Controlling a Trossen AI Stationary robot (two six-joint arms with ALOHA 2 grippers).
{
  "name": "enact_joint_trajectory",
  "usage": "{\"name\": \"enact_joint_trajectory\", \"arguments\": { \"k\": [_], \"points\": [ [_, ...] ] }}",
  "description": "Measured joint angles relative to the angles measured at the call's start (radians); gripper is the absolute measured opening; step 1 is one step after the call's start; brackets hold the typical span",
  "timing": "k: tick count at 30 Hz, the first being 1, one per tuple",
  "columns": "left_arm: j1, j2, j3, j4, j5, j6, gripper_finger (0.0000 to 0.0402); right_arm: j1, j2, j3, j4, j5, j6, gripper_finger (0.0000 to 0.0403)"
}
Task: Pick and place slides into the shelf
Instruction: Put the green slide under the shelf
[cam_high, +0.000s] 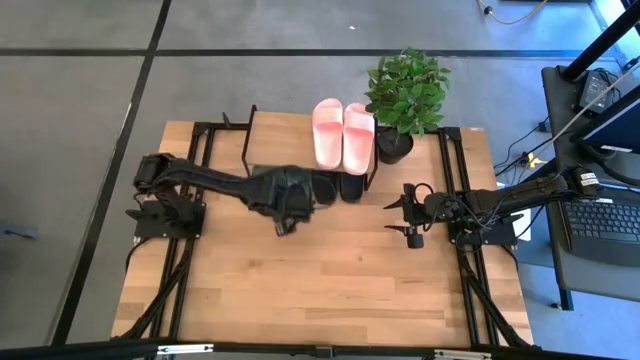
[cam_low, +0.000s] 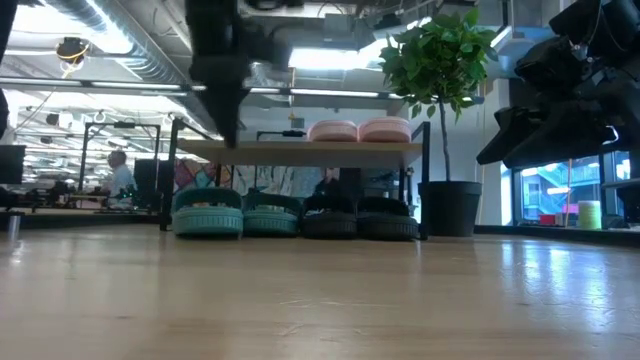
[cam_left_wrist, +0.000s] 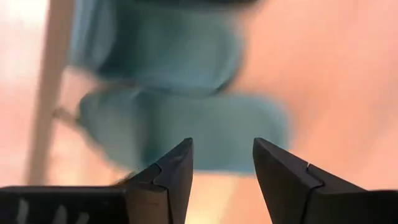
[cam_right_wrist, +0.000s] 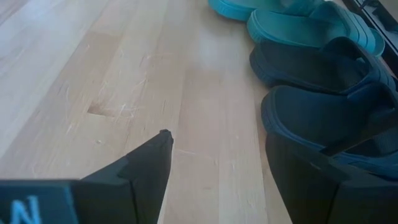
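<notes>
The shelf (cam_low: 300, 150) stands at the table's far edge and has room left on top: the light pink pair (cam_high: 343, 134) lies on its top board, the dark green pair (cam_low: 238, 212) and black pair (cam_low: 360, 216) line up beneath (all six slides placed, I judge). The left gripper (cam_left_wrist: 222, 163) hangs over the green pair, jaws parted and empty. The right gripper (cam_high: 398, 215) waits mid-table, wide open.

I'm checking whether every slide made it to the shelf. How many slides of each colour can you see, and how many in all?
Green slides: 2, under the shelf
Black slides: 2, under the shelf
Pink slides: 2, on the top board
Total: 6
</notes>
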Motion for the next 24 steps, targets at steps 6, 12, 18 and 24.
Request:
{"name": "enact_joint_trajectory", "arguments": {
  "k": [6, 12, 18, 24],
  "points": [
    [-0.113, -0.007, -0.095, 0.247, 0.098, -0.047, 0.0158, 0.000, 0.000, 0.000, -0.006, 0.000, -0.002, 0.0257],
    [-0.153, -0.006, -0.243, 0.406, 0.141, -0.141, 0.0158, 0.000, 0.000, 0.000, -0.013, 0.000, -0.003, 0.0257],
    [-0.155, -0.005, -0.347, 0.562, 0.132, -0.181, 0.0158, 0.000, 0.000, 0.000, -0.013, 0.000, -0.002, 0.0257],
    [-0.130, -0.005, -0.384, 0.543, 0.093, -0.205, 0.0158, 0.000, 0.000, 0.000, -0.013, 0.000, -0.002, 0.0257]
  ]
}}
